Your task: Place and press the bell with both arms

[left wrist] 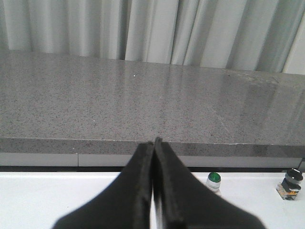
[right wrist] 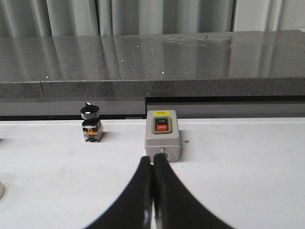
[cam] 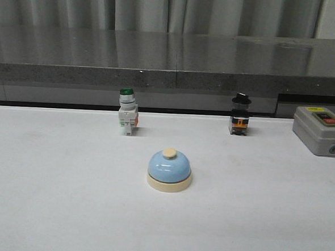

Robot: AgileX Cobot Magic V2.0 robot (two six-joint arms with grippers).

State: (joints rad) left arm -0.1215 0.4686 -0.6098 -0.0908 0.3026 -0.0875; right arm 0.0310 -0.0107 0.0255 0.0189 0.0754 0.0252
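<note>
The light-blue bell [cam: 169,170] with its cream base and cream button stands on the white table in the middle of the front view. Its cream base edge just shows in the right wrist view [right wrist: 1,190]. Neither arm shows in the front view. My left gripper [left wrist: 153,143] is shut and empty, above the table's near part, pointing at the grey counter. My right gripper [right wrist: 153,160] is shut and empty, its tips in line with the grey box.
A green-capped white push-button switch [cam: 127,111] stands behind the bell to the left, also in the left wrist view [left wrist: 214,181]. A black-knobbed switch [cam: 240,114] stands back right. A grey box with red button [cam: 320,130] sits at the far right. A dark granite counter [cam: 171,57] runs behind the table.
</note>
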